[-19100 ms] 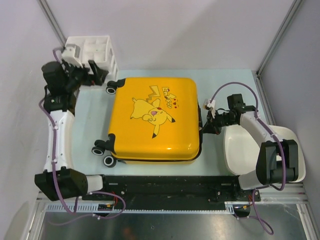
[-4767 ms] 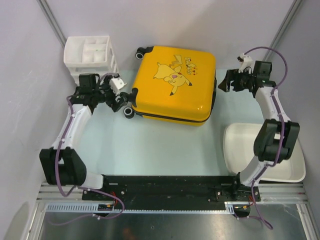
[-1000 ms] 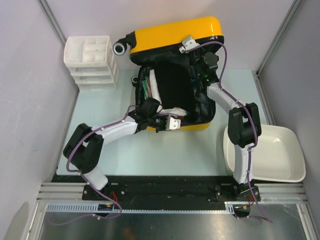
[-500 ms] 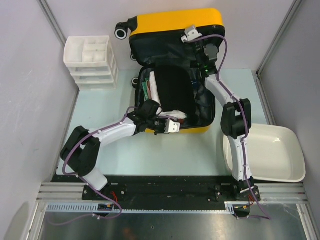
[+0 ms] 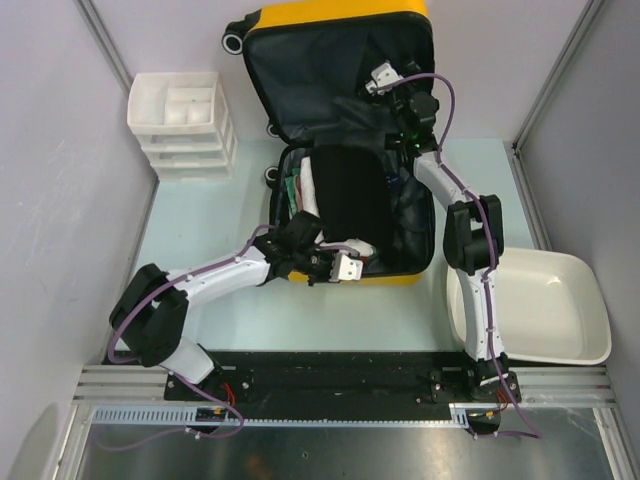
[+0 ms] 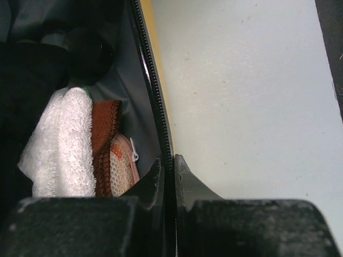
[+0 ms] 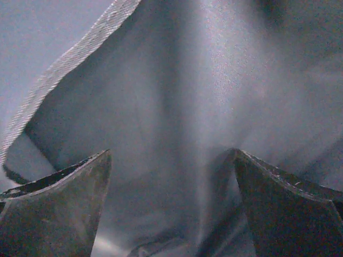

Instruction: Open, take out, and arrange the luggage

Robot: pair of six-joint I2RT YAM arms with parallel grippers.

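Pinching the near rim of the open luggage at upper centre with your left hand fully closed, you are holding the right hand wide open and empty against the upright lid, which is standing open.

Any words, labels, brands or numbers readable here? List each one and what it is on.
No text is readable in any view.
Luggage: it is open, showing only plain dark lining; no print or label is in view.
Green-edged item packed at its left side: any marks are too small to read.
Drawer unit and tub: plain white, no text.
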